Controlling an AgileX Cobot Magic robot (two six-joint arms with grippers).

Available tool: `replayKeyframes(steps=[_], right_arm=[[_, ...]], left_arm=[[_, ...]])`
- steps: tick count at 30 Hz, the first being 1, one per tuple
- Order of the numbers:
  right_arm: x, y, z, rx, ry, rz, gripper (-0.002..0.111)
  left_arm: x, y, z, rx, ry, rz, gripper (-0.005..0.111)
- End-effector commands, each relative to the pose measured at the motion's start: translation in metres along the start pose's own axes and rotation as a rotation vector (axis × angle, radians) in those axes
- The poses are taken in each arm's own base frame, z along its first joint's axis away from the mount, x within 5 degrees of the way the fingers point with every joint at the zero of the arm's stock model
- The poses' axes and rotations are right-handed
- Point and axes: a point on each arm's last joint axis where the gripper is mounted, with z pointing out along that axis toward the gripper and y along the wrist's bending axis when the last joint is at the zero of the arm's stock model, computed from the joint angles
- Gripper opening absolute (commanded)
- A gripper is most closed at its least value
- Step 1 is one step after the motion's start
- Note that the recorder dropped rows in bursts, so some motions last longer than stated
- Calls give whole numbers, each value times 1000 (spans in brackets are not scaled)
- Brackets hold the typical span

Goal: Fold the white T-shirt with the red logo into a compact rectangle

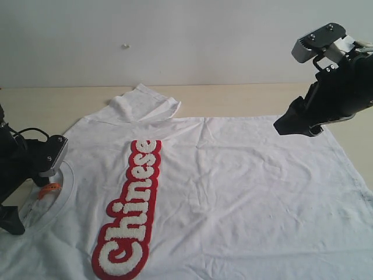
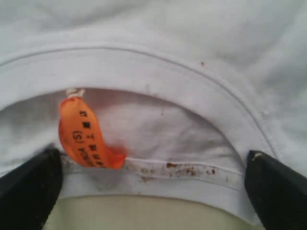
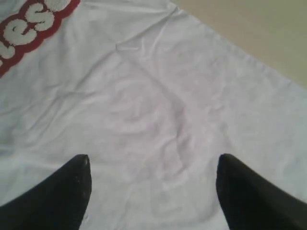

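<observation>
The white T-shirt [image 1: 233, 186] lies spread flat over the table, its red logo [image 1: 129, 210] running lengthwise along the chest. My left gripper [image 1: 26, 201] is down at the ribbed collar [image 2: 158, 67], open. Its two black fingers [image 2: 29, 189] stand wide on either side of the back neck band, beside the orange tag [image 2: 84, 134]. My right gripper [image 1: 297, 127] hovers above the shirt's far right part, open, with only wrinkled white cloth [image 3: 153, 110] under its spread fingers [image 3: 72, 189]. One end of the red logo [image 3: 29, 24] shows in the right wrist view.
The light wooden table [image 1: 245, 99] shows beyond the shirt, up to a plain pale wall. A sleeve [image 1: 145, 105] lies bunched at the far edge. The shirt runs off the view's lower edge. Bare tabletop [image 2: 144, 213] shows just outside the collar.
</observation>
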Motion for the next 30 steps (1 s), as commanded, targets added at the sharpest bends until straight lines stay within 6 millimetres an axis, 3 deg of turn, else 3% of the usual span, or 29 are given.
replayKeyframes(steps=[1,3,5,8,11,13,17,19,30], right_arm=[[-4,-1,-1,10,-16,2,69],[-4,-1,-1,12,-13,-3,69],[-3,-2,-1,19,-2,-20,77],[-3,-3,-4,20,42,-83,105],[-3,-2,-6,7,63,-137,105],[5,-10,-7,72,166,-323,105],[22,-17,-5,24,376,-680,105],[28,-23,-4,59,456,-677,105],[39,-34,20,38,526,-674,105]], left_arm=[[-1,1,4,10,-4,-7,105],[-1,1,4,10,-4,-7,105],[-1,1,4,10,-4,-7,105],[-1,1,4,10,-4,-7,105],[-1,1,4,10,-4,-7,105],[-1,1,4,10,-4,-7,105],[-1,1,4,10,-4,-7,105],[-1,1,4,10,-4,-7,105],[-1,1,4,10,-4,-7,105]])
